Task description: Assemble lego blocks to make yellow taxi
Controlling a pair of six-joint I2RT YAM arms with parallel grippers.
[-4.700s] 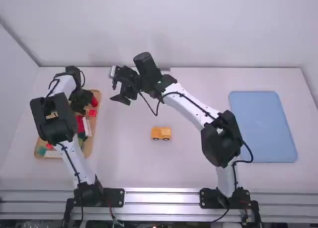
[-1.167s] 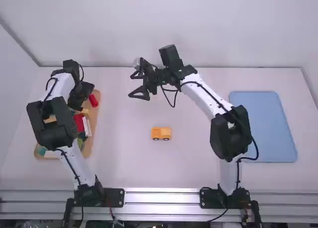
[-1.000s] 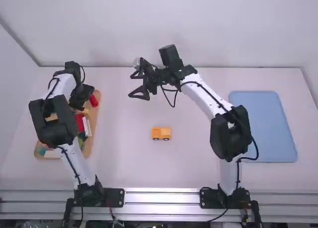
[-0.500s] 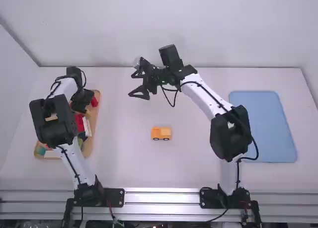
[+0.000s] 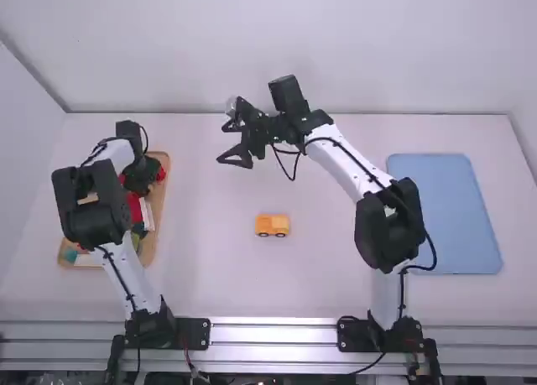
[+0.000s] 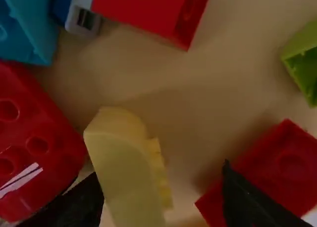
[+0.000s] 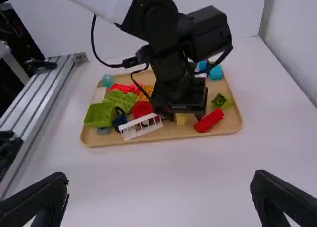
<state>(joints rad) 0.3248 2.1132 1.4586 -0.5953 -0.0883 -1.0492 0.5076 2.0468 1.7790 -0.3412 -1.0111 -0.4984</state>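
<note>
Taxi (image 5: 272, 226) awaits its likely next piece: the left hand (image 6: 161, 176), partly open and empty, has shifted over a yellow block (image 6: 125, 162). The right hand (image 7: 159, 179) gapes empty.

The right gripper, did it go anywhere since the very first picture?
Yes. In the high view, the right gripper has moved to the right, closer to the blue tray.

Under soft, even light, a white table (image 5: 277, 288) sits within 3 plain pale walls, the back wall (image 5: 377, 41), left wall (image 5: 21, 150) and right wall (image 5: 529, 129), with a shiny ribbed metal strip (image 5: 273, 335) along its near edge.
</note>
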